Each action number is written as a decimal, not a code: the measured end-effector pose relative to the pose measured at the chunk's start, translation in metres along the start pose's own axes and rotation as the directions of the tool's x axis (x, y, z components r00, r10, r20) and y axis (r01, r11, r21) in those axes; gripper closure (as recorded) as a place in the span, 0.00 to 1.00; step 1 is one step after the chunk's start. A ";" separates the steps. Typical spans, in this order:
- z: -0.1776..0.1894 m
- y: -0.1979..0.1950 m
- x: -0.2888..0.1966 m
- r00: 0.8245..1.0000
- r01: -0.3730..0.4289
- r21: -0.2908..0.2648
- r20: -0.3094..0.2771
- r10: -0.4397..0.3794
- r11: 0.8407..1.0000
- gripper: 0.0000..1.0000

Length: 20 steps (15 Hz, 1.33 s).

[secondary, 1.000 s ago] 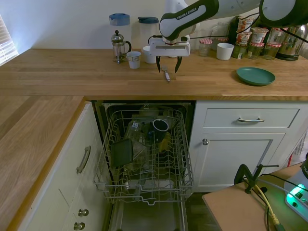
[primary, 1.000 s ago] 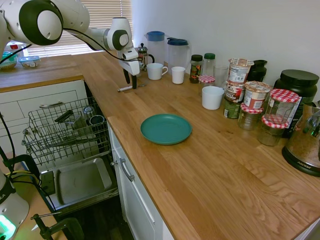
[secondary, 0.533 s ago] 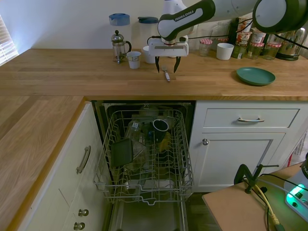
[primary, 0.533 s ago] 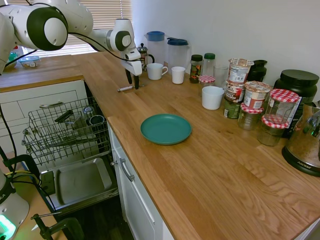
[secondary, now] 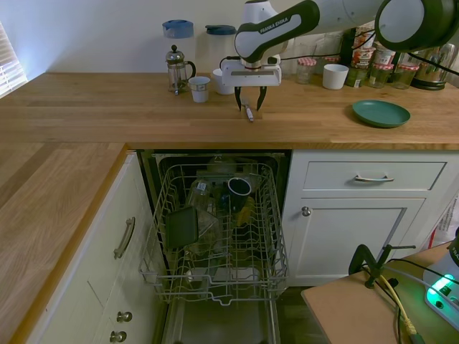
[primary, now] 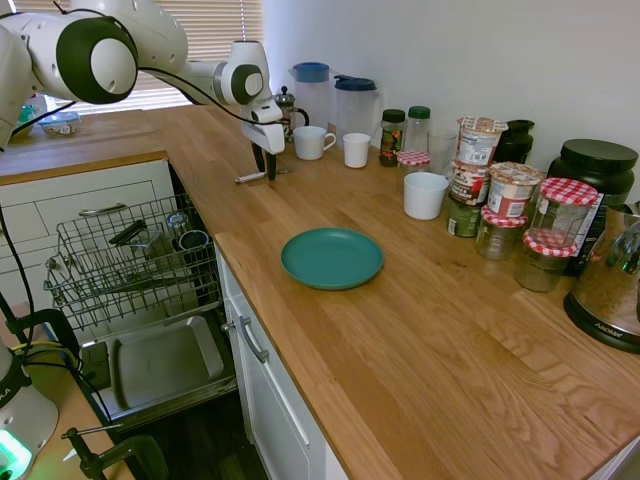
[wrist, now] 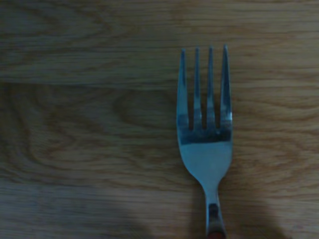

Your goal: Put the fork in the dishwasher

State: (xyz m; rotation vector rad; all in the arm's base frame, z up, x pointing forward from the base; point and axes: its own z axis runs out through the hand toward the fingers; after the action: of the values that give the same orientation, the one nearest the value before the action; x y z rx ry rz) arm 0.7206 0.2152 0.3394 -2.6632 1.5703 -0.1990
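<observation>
The silvery fork (secondary: 249,114) lies flat on the wooden countertop (secondary: 107,107), just behind the counter's front edge above the dishwasher. In the wrist view the fork (wrist: 205,144) fills the middle, tines and neck sharp against the wood. My gripper (secondary: 249,105) points straight down over it, a finger on each side of the fork with a gap left on both sides, so it is open. From the other side the gripper (primary: 268,163) stands at the fork (primary: 254,177) lying on the counter. The dishwasher (secondary: 222,222) is open, its wire rack (primary: 130,260) pulled out and its door (primary: 160,365) down.
A cafetière (secondary: 177,69), two white mugs (secondary: 199,89), and two jugs (secondary: 177,36) stand behind the gripper. A teal plate (primary: 332,258) lies further along the counter, with jars and a white cup (primary: 425,195) by the wall. The rack holds a cup (secondary: 239,187) and other dishes.
The fingers have drawn closer together around the fork. The arm has barely shifted and the fork has not moved.
</observation>
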 end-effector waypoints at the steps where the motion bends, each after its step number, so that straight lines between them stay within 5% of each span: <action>1: 0.000 0.000 0.001 1.000 0.002 0.000 0.000 -0.002 1.000 1.00; 17: 0.000 0.024 0.060 0.997 -0.042 0.067 0.074 0.037 0.997 1.00; 20: -0.028 0.046 0.059 0.998 -0.032 0.102 0.062 0.026 0.994 1.00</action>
State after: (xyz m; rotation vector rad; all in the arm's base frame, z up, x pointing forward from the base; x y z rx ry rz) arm 0.7049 0.1424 0.3672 -2.5425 1.5361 -0.1913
